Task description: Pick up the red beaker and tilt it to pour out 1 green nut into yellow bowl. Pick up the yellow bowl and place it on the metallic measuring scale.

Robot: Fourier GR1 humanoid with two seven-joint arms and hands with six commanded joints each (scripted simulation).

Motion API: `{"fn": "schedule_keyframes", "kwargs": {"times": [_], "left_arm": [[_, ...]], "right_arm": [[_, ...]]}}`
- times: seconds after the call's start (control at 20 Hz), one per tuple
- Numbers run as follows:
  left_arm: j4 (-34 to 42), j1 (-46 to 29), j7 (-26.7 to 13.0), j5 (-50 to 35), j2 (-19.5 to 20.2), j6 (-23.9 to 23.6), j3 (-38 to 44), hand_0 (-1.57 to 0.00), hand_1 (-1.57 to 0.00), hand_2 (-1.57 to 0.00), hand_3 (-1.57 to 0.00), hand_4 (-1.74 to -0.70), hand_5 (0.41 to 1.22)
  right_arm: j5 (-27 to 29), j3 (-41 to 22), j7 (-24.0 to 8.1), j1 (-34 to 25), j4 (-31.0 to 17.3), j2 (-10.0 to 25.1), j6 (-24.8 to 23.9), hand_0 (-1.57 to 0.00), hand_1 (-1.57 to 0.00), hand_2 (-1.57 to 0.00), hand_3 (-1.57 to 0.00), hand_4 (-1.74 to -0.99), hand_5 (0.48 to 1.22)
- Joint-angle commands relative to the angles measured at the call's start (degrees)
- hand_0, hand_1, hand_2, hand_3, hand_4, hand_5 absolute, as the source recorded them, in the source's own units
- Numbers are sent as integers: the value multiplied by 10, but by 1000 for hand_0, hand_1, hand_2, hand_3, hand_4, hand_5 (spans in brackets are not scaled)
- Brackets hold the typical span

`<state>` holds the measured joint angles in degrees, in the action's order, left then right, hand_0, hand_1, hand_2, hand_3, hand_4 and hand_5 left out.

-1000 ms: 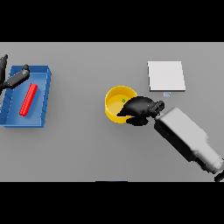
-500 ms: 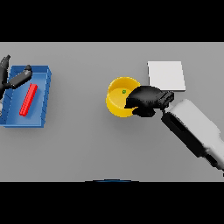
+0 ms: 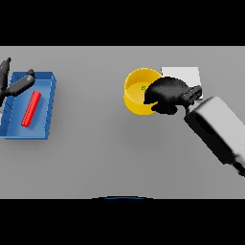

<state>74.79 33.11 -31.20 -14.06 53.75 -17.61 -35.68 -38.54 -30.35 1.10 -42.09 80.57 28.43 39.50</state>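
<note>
Across the grey tabletop (image 3: 105, 158), the work looks more than half done, judged from how things lie. Largest of the loose items is the blue tray (image 3: 45, 107) at nine o'clock, holding a red beaker (image 3: 31, 109) that lies flat along its floor. Beside and partly over the tray's upper left corner hangs the left robot hand (image 3: 14, 86), fingers straight and spread, holding nothing.

Next in size is the yellow bowl (image 3: 136, 93) at about one o'clock, with the right robot hand (image 3: 167, 94) curled over its right rim and clamped on it. It sits just left of the metallic measuring scale (image 3: 184, 74), a pale square plate at two o'clock that the hand partly hides; whether the bowl is lifted clear of the surface I cannot tell.

Smallest is the green nut (image 3: 143, 87), a speck inside the bowl, so the pouring step appears complete.

What remains, as I judge it, is carrying the bowl a short way toward three o'clock and setting it down on the scale.

Beyond the plain grey surface, no walls or furniture show.
</note>
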Motion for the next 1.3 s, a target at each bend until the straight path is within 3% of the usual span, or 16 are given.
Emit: {"fn": "schedule_keyframes", "kwargs": {"times": [0.0,0.1,0.5,0.7,0.95,1.25], "left_arm": [[2,-8,6,-3,4,-1,2,1,1,1,1,-802,730],[5,-14,11,-7,7,-2,6,1,1,1,1,-811,741],[32,-7,-36,-1,17,-7,-1,1,1,1,1,-824,759],[32,-13,-37,-6,23,-13,-3,1,1,1,1,-829,774],[30,-14,-37,-12,29,-12,-6,1,1,1,1,-818,756],[24,-9,-37,-8,22,-16,-17,1,1,1,1,-796,733]], "right_arm": [[-1,5,11,-12,-9,7,-6,-1569,-1569,-1565,-1263,-1719,1220],[-4,11,22,-32,-38,23,-20,-1570,-1570,-1567,-1325,-1720,1221],[-9,44,39,-57,-175,52,-91,-1571,-1571,-1570,-1205,-1720,1221],[-14,47,51,-71,-245,50,-121,-1571,-1571,-1571,-1168,-1720,1221],[-27,44,70,-89,-353,35,-173,-1571,-1571,-1571,-1308,-1723,1221],[-33,36,88,-104,-439,9,-222,-1571,-1518,-1563,-1482,-1727,1221]]}}
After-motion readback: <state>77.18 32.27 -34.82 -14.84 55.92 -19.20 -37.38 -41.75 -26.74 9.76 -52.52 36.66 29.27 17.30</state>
